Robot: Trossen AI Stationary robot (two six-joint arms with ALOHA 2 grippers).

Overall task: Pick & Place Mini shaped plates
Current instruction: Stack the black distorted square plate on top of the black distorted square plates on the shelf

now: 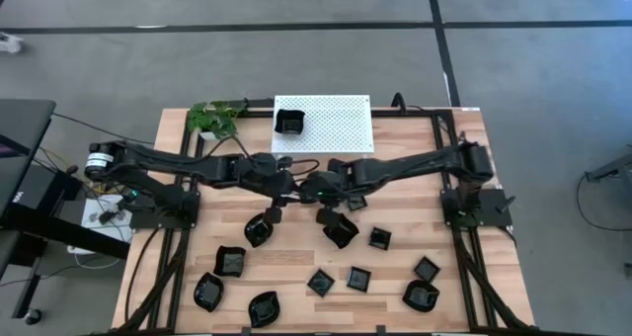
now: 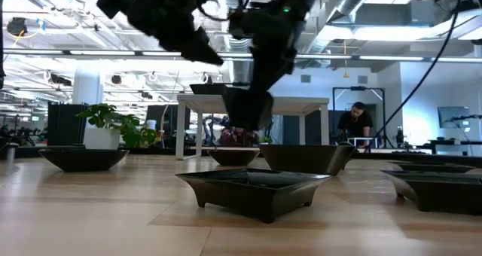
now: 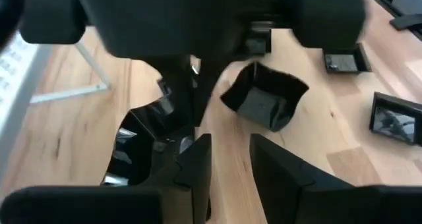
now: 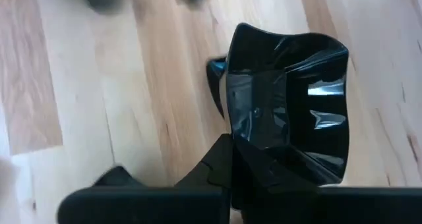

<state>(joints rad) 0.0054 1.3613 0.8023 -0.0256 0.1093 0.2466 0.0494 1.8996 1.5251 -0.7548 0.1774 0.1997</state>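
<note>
Several glossy black mini plates lie on the wooden table's near half, among them a square one (image 1: 358,278) and a wavy one (image 1: 208,291). One more sits on the white perforated rack (image 1: 289,121). My right gripper (image 1: 326,215) is at the table's middle, shut on a square plate (image 1: 342,230). My left gripper (image 1: 271,215) hovers just left of it, open. In the left wrist view bare wood shows between my left gripper's (image 3: 231,178) fingers. The black plate (image 3: 138,151) beside one of those fingers is the one my right gripper holds. My right gripper holds the square plate by its rim wall (image 4: 254,151), coming from above. One finger (image 4: 214,174) shows against the wall's outer side; the other shows on its inner side. The plate (image 2: 248,109) hangs tilted below the fingers, lifted clear of the table.
The white rack (image 1: 341,128) stands at the table's far middle, and a potted plant (image 1: 215,117) stands at its left. Black frame rails run along both table sides (image 1: 449,158). Bare wood shows between the rack and the two grippers. A person (image 2: 354,124) is far behind.
</note>
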